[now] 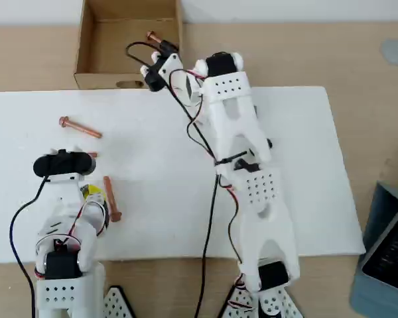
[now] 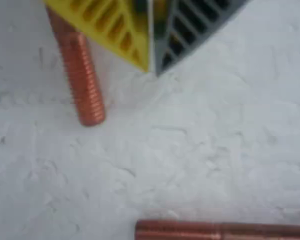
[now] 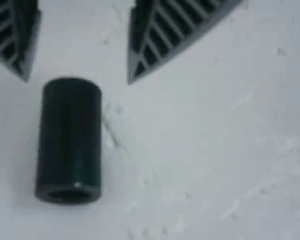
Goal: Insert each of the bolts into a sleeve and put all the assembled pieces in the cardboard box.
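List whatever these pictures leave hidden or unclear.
- Left wrist view: one bolt has its head end behind the yellow finger; a second bolt is cut off by the frame edge.
- High view: the cardboard box is cut off by the top edge, hiding its far part.
- Right wrist view: the sleeve has a bore too dark to see into.

Brightly, evenly lit from overhead. Close to washed out across the white mat (image 1: 305, 199), with only faint, soft-edged shadows beside the arms (image 1: 252, 179). Dimmer up close, with a pale shadow alongside the bolt (image 2: 82, 80) and the sleeve (image 3: 69, 140).
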Motion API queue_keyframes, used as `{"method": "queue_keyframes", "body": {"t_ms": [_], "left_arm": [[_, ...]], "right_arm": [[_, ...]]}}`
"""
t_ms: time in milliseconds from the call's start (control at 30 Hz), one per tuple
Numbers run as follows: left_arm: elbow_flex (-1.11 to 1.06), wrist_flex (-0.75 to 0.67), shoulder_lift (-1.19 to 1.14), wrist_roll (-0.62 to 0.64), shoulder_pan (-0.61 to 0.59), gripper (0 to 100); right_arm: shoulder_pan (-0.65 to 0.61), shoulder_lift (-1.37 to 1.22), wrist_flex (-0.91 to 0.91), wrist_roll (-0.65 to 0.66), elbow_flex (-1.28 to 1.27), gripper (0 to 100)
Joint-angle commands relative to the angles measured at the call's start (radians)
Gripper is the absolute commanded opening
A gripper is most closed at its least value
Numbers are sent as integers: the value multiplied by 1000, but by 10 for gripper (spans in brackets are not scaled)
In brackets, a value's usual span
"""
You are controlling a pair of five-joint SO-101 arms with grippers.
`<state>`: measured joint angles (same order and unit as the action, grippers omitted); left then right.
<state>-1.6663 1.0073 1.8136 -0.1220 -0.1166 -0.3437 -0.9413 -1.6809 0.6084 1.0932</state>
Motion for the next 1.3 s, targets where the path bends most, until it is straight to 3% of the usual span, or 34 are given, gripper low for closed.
{"method": "queue_keyframes", "body": {"t_ms": [0,567,800,1000,1267], "left_arm": [[3,2,12,-3,-12,2],[3,2,12,-3,-12,2],[3,2,12,-3,-11,2],[3,2,12,-5,-8,2],[3,2,12,-9,-6,2]], "right_arm": [[-2,-7,32,9,-1,148],[-21,-143,97,58,1,143],[-45,-143,89,71,1,12],[-51,-142,9,60,110,11],[-50,-142,-107,-55,311,11]]}}
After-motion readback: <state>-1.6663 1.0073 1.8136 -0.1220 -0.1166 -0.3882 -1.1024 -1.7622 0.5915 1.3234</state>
